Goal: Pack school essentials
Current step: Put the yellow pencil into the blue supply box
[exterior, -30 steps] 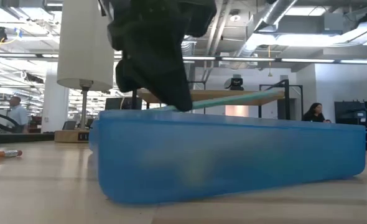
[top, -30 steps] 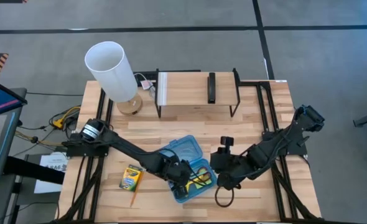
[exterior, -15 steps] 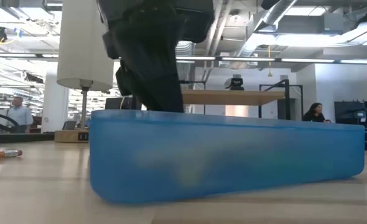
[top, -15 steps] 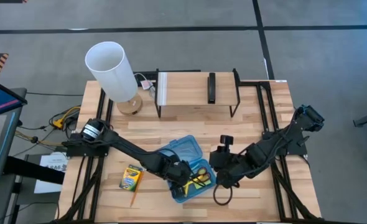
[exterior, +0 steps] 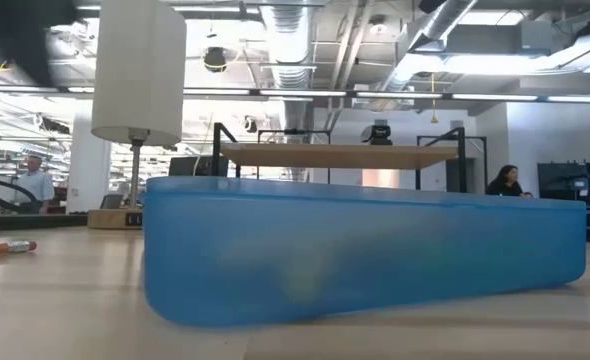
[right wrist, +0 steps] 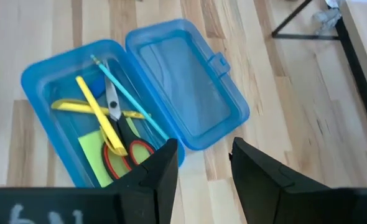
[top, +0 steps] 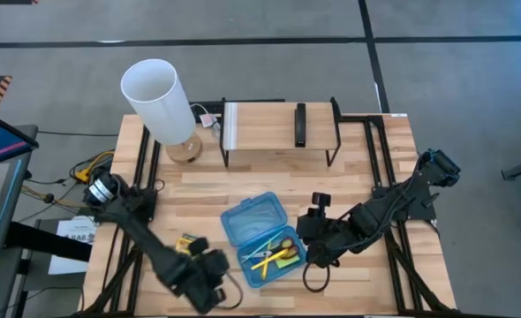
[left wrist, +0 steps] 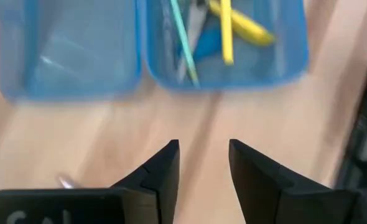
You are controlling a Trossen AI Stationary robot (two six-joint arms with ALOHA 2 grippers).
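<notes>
- Left gripper (left wrist: 202,163) of mine sits out over bare wood at the front-left of the table (top: 366,168), fingers parted with a clear gap, nothing held.
- Compared with a second ago that's a big change: back then this arm was reaching right into the blue case (top: 265,237), and now it's swung clear to the front-left, near the crayon box (top: 187,244).
- Right gripper (right wrist: 202,163) hovers just beside the case's right edge, jaws apart and empty, pretty much where it was a second ago.
- The case lies open in the middle front of the table, lid flat toward the back, tray toward the front.
- In the tray: red-handled scissors (right wrist: 122,143), yellow pencils (right wrist: 99,115) crossed over each other, a teal pencil (right wrist: 130,96) lying diagonally, and the lime-green sticky-note pad (right wrist: 95,154) underneath.
- The teal pencil was poking up over the case wall in the low view a second ago; now it's down inside, and that view shows just the blue wall.
- Crayon box is on the table left of the case, partly hidden by my left arm. An orange pencil (exterior: 5,247) lies on the wood at the far left of the low view.
- Writing: the crayon box label is too small to read, and there's some white lettering on both wrist housings, too cropped to make out.
- Lamp (top: 159,99) and wooden shelf (top: 278,128) at the back haven't budged.
</notes>
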